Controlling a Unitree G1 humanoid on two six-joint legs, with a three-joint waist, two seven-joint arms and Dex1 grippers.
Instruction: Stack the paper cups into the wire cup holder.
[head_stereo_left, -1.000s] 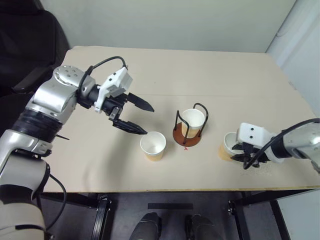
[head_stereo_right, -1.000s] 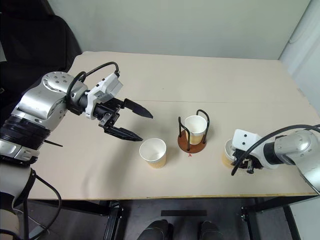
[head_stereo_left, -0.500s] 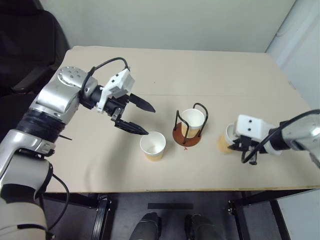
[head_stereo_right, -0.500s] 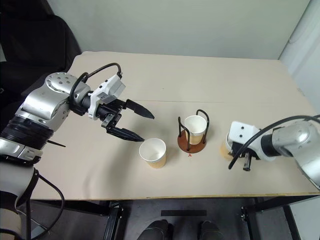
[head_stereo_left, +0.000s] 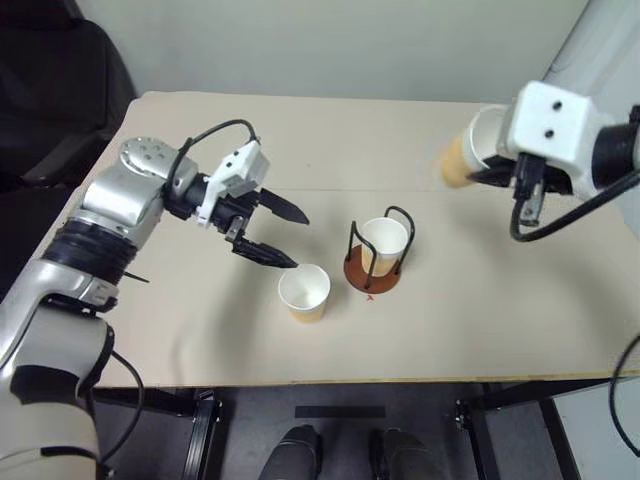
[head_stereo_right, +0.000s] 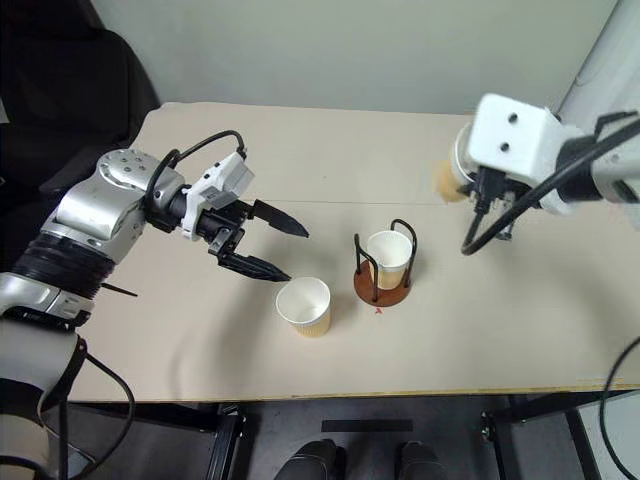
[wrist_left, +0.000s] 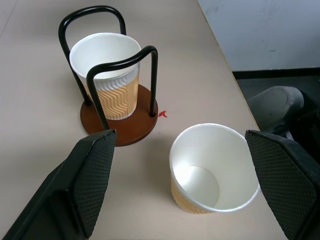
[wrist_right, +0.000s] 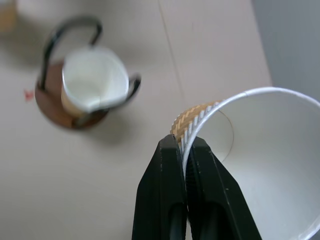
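Paper cup (wrist_right: 260, 165) rim pinched by right claw (wrist_right: 184, 150); left claw (wrist_left: 182, 175) spread wide.

Wire cup holder (head_stereo_left: 377, 252) already holds a cup (head_stereo_left: 386, 242); another cup stands beside it.

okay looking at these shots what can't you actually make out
- Held cup: in the head views the right arm's white housing covers most of it; the right wrist view's edge cuts off its far rim.
- Right gripper: fingers partly hidden behind that housing in the head views.
- Cup in the holder: its bottom is hidden by its own wall; cannot tell whether a second cup is nested inside.
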